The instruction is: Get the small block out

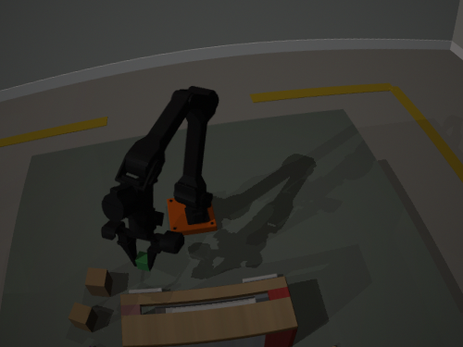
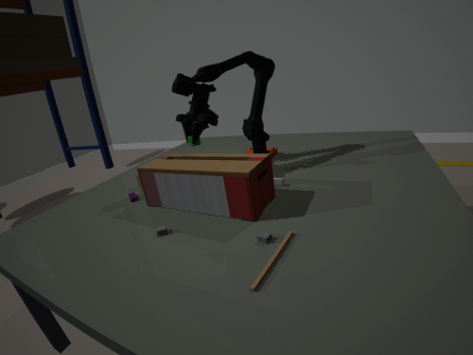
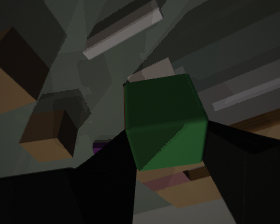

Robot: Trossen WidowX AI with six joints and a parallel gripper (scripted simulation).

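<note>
A green block (image 1: 143, 261) (image 2: 193, 141) (image 3: 165, 122) is held between the fingertips of my gripper (image 1: 143, 263) (image 2: 193, 139) (image 3: 162, 130), which is shut on it. Both hang in the air above the table, on the robot's side of the box. The box (image 1: 208, 321) (image 2: 189, 165) stands upright, with a wooden top and a long slot in it. In the exterior view its front shows a pale middle, a red panel at the right and a duller red one at the left. The gripper is apart from the box.
Two wooden blocks (image 1: 97, 281) (image 1: 82, 316) (image 3: 49, 136) stand left of the box. A purple piece (image 2: 132, 197) lies by its left end. Two small grey blocks (image 2: 162, 231) (image 2: 264, 237) and a wooden stick (image 2: 272, 260) lie in front of it.
</note>
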